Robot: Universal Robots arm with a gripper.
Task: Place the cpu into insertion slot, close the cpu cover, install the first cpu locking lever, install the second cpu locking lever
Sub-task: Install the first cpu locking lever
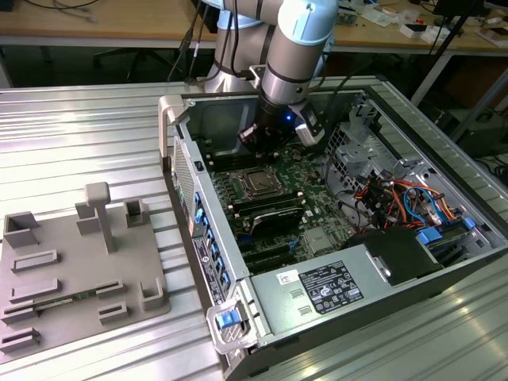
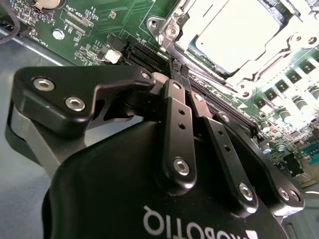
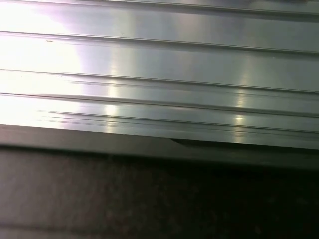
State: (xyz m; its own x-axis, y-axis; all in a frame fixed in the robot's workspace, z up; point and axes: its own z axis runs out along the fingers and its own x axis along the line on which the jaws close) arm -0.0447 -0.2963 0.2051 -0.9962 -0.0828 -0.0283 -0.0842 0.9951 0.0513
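Silver top of the cpu (image 2: 239, 30) shows seated in the insertion slot (image 1: 244, 186), with the cpu cover (image 2: 172, 22) lying down around it. In the exterior view, the slot sits at about 6 o'clock from the gripper (image 2: 174, 69), near it. The gripper hangs over the green motherboard (image 2: 99, 20) inside the computer case (image 1: 208, 238). Its black fingers are pressed together, with nothing between them.

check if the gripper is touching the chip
Apart: in the second wrist view the gripper ends short of the chip, with the metal frame between them.
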